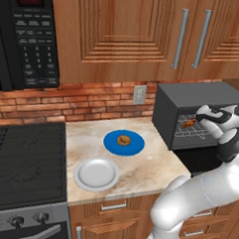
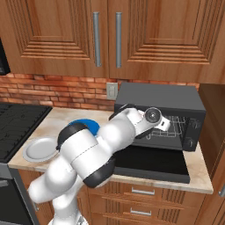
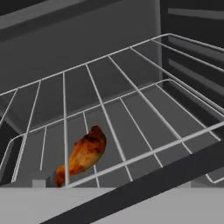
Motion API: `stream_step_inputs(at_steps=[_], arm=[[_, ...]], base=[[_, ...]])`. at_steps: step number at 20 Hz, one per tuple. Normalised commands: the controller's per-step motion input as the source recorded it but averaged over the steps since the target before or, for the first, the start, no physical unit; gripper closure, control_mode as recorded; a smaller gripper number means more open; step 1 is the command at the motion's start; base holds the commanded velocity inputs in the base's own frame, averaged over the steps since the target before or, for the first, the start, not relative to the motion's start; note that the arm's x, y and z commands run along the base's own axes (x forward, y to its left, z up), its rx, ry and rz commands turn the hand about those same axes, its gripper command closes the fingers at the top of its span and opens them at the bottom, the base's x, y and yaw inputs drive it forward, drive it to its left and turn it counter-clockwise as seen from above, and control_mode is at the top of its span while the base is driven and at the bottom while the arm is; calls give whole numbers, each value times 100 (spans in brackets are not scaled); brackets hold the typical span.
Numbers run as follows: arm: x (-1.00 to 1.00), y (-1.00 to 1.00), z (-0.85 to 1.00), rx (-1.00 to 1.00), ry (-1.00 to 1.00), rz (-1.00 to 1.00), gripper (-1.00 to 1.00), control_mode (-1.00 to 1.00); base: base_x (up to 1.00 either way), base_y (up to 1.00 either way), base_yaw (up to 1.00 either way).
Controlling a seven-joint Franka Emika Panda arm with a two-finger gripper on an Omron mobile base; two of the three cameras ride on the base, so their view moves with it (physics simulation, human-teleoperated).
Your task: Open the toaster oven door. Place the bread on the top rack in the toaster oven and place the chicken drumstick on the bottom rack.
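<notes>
Your chicken drumstick (image 3: 83, 155) lies on the toaster oven (image 1: 192, 103) rack, bread (image 1: 123, 140) on the blue plate (image 1: 111, 145); you cannot tell the jaws' state

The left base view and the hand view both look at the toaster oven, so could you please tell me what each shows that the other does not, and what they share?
Left base view alone: the bread on the blue plate, an empty white plate nearer the counter's front edge, the microwave, the stovetop, and the gripper at the toaster oven opening. Hand view alone: the close layout of two wire racks, one above the other. Shared: the chicken drumstick lying inside the oven; in the hand view it appears to rest on the lower rack.
</notes>
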Motion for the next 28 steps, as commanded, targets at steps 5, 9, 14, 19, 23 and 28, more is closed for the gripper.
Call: stream_step_inputs(at_steps=[5, 9, 14, 19, 23, 28], arm=[[-25, 7, -35, 1, 11, 1, -100, -100], [-29, 6, -39, 1, 9, 2, -100, -100], [-41, 1, -49, 0, 7, 5, -100, -100], [-51, 0, -55, 0, 4, 6, -100, -100], [-54, 0, -55, 0, 8, 7, -100, -100], [-58, 0, -59, -3, 13, 6, -100, -100]], base=[[0, 0, 0], [0, 0, 0], [0, 0, 0], [0, 0, 0], [0, 0, 0], [0, 0, 0]])
